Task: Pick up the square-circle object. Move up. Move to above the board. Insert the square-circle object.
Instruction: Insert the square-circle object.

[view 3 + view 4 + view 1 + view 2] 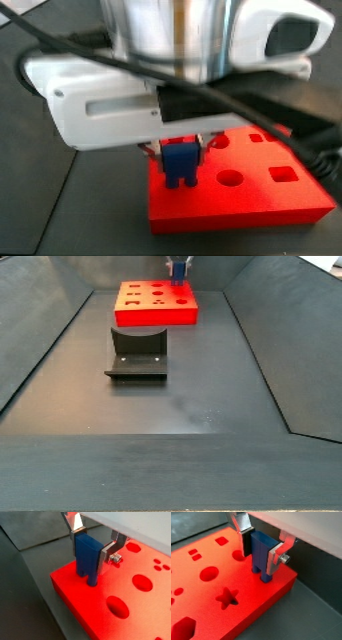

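My gripper [91, 549] is shut on the square-circle object [87, 554], a tall narrow blue block held upright between the silver fingers. It shows in both wrist views [260, 556]. Its lower end meets the top of the red board [75, 594] close to one corner, and any cut-out under it is hidden. The board [258, 607] shows star, circle, square and hexagon cut-outs. In a side view the block [179, 165] stands on the board [254, 208] under the gripper body. In a side view the board [156, 315] lies at the far end, with the block [177, 270] at its far right corner.
The dark fixture [136, 356] stands on the grey floor just in front of the board. Sloping dark walls [54, 346] enclose the floor on both sides. A black cable [301, 130] runs in front of the gripper.
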